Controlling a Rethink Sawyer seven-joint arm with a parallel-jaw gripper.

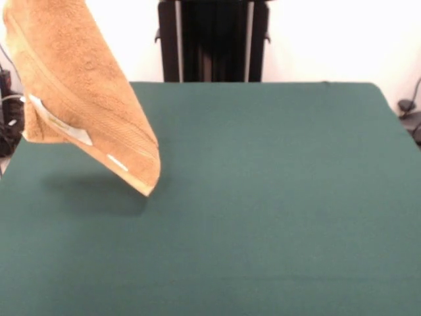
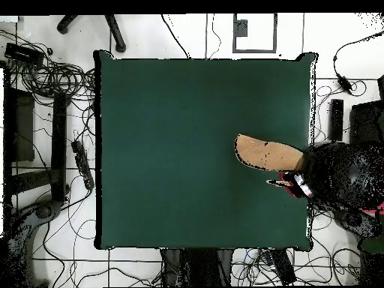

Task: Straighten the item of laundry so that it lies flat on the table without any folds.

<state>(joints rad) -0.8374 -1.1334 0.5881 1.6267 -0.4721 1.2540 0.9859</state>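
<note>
One golden-orange towel [image 1: 82,99] hangs in the air above the table [image 1: 263,197], clear of the cloth, near the front view's left edge. Its long axis slants down to a low corner on the right. The gripper shows in the overhead view at the towel's right end, apparently holding it.

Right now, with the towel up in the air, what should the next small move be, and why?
Probably lower the towel onto the table and let go. It hangs draped above the cloth, with its shadow beneath, apparently held by the gripper at the table's edge. The gripper shows in the overhead view.
</note>
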